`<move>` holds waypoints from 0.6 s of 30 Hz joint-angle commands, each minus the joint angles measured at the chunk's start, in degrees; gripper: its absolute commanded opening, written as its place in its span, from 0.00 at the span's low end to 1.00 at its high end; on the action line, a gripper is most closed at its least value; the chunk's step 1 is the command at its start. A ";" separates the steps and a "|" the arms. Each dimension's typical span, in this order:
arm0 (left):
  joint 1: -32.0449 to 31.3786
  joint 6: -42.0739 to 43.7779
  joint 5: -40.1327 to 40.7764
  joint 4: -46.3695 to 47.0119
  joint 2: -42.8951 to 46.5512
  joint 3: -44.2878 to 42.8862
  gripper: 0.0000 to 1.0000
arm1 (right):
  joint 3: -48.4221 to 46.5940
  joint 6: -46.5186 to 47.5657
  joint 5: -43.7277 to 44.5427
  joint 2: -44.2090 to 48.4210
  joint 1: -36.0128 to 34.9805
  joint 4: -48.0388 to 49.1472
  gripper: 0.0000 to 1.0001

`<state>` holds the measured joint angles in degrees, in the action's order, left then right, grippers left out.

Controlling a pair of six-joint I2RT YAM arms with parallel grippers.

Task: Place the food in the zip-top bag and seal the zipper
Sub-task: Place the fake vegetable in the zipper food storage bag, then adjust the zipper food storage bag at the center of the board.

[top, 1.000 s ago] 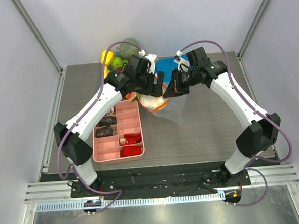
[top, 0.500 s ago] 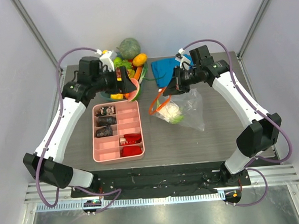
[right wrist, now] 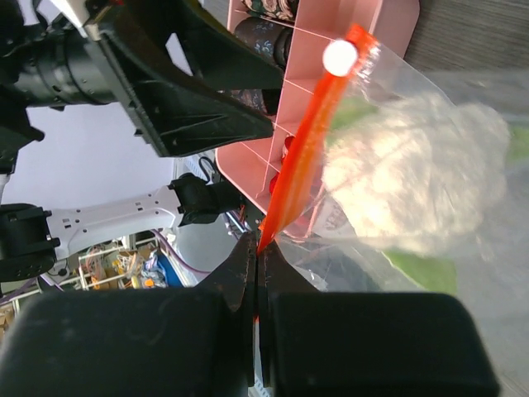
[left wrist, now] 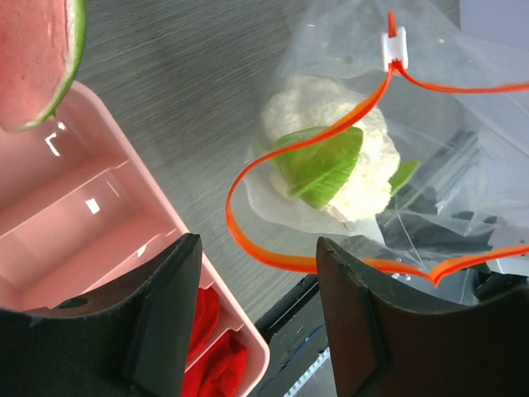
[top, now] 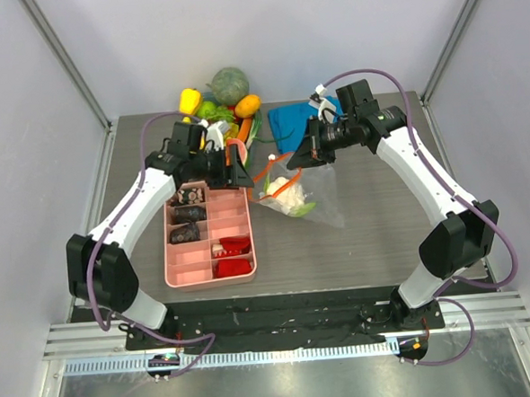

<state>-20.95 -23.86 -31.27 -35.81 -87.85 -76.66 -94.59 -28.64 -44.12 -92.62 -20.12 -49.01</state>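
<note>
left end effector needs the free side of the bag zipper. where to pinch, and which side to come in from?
Pinch the zipper at the bend that bulges toward the pink tray. Come in from the tray side and close across the thin strip. That bend lies off to the side of the cauliflower, and the right end effector holds the strip farther along.

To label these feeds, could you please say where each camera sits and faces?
Top external: above and behind the bases, facing down on the table; both arms show.
Left wrist: looking past the open left hand at the zip-top bag and pink tray.
Right wrist: looks along the right hand, shut on the zipper, toward the left arm.
Shared: all show the cauliflower in the bag.
</note>
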 commanded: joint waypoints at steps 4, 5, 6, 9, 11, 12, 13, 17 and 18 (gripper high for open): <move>-1.02 -3.91 -3.98 5.49 -6.44 0.37 0.57 | -1.83 -0.18 -2.64 1.30 0.17 2.78 0.01; -1.37 -4.00 -4.33 5.75 -6.97 0.46 0.57 | -1.83 -0.18 -2.73 1.30 0.17 2.70 0.01; -2.16 -4.00 -4.24 5.93 -7.42 0.46 0.57 | -1.83 -0.18 -2.73 1.39 0.08 2.78 0.01; -3.74 -3.92 -4.24 6.37 -8.38 0.38 0.56 | -1.74 -0.10 -2.90 1.48 0.08 2.78 0.01; -4.10 -3.74 -4.24 6.28 -8.91 0.11 0.49 | -1.57 -0.10 -2.82 1.65 0.08 2.70 0.01; -4.10 -3.74 -4.85 6.19 -8.91 -0.15 0.35 | -1.48 0.25 -2.64 1.65 0.17 2.70 0.01; -4.10 -2.44 -4.60 5.32 -9.00 -1.63 0.28 | -1.48 0.34 -2.03 1.83 0.17 2.61 0.01; -4.19 0.65 -4.68 -1.52 -6.12 -7.51 0.00 | -0.95 4.46 4.71 2.27 0.52 -1.42 0.01; -4.19 0.91 -4.77 -2.41 -5.32 -8.67 0.00 | -0.78 6.21 6.74 2.35 0.61 -2.48 0.01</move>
<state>-25.34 -25.89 -34.37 -34.83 -97.21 -78.22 -94.59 -27.14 -43.22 -92.60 -19.99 -49.10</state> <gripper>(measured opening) 0.033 0.021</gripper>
